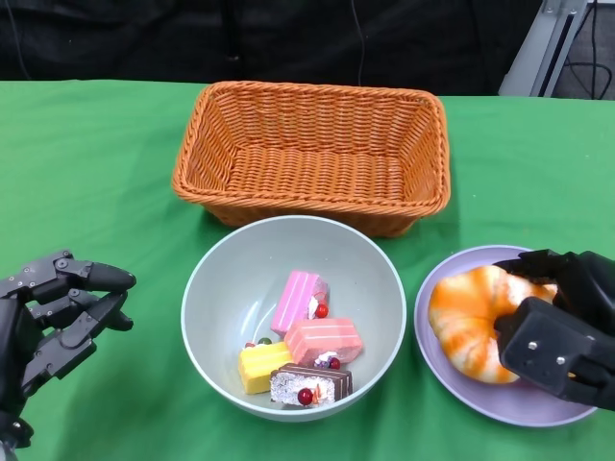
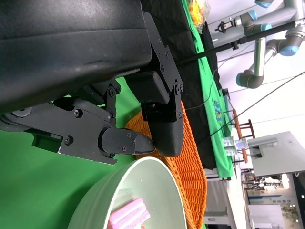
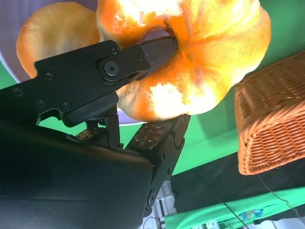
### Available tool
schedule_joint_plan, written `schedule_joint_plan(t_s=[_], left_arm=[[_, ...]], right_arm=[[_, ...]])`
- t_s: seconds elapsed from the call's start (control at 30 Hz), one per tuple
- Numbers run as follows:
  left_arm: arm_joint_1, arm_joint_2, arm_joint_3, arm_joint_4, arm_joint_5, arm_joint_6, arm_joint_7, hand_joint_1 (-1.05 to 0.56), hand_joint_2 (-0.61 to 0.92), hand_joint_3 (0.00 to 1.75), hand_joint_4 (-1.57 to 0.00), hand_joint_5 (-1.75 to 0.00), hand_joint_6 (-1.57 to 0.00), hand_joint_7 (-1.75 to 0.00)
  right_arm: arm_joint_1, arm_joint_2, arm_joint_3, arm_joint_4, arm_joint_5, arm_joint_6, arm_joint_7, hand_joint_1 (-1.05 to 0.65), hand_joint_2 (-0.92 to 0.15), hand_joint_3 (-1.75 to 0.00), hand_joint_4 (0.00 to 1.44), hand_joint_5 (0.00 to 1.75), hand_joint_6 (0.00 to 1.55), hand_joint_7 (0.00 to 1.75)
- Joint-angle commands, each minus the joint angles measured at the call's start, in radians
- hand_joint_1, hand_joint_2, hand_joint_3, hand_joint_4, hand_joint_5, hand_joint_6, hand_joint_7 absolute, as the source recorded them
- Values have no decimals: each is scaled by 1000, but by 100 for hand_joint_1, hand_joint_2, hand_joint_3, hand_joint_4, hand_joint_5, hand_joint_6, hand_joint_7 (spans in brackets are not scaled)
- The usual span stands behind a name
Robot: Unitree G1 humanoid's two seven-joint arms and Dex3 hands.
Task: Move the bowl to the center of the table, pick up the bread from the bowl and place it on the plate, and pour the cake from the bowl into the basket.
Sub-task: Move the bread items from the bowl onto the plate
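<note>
The pale green bowl (image 1: 235, 279) sits mid-table in front of the basket and holds several small cakes: pink (image 1: 299, 300), salmon (image 1: 324, 339), yellow (image 1: 263, 367) and chocolate (image 1: 310, 384). The orange bread (image 1: 468, 322) lies on the purple plate (image 1: 480, 396) to the bowl's right. My right hand (image 1: 562, 322) grips the bread from its right side. In the right wrist view one finger presses into the hollow of the bread (image 3: 209, 62) and another lies against its other side. My left hand (image 1: 58, 312) hovers left of the bowl, fingers closed, holding nothing, apart from the bowl's rim (image 2: 143, 191).
An empty orange wicker basket (image 1: 312, 154) stands just behind the bowl, nearly touching it. Green cloth covers the table. A black curtain hangs behind the far edge. The basket's edge (image 2: 190, 162) also shows beyond my left hand's fingers.
</note>
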Motion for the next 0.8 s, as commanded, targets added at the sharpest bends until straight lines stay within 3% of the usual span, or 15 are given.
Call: schedule_joint_plan(t_s=[0.03,0.27,0.43,0.67,0.73,0.8], left_arm=[[14,14,6,-12,-10,-1,-7,-14,92,25,-81,-128,-94,-78],[11,17,6,-3,-10,-8,-11,-14,92,26,-80,-128,-94,-78],[12,16,6,-6,-6,-3,-7,-14,92,27,-80,-127,-94,-77],[10,18,9,-2,-5,-3,-3,-14,92,27,-81,-127,-95,-76],[11,18,9,-1,-2,-5,-1,-13,92,27,-81,-127,-96,-77],[10,19,9,3,-3,-11,-6,-13,92,27,-82,-126,-96,-76]], right_arm=[[-36,10,12,61,-3,-16,-33,-12,-92,-12,68,167,100,32],[-51,1,49,87,-33,-9,-30,-15,-92,-9,66,165,98,28],[-41,-8,64,66,-53,18,-13,-15,-92,-3,67,112,98,9],[-24,-30,97,2,-126,78,-1,-26,-92,-1,59,88,87,0],[-18,-30,99,-14,-133,93,2,-28,-92,-1,58,72,83,0],[-14,-31,106,-33,-148,117,14,-31,-92,-2,64,45,79,0]])
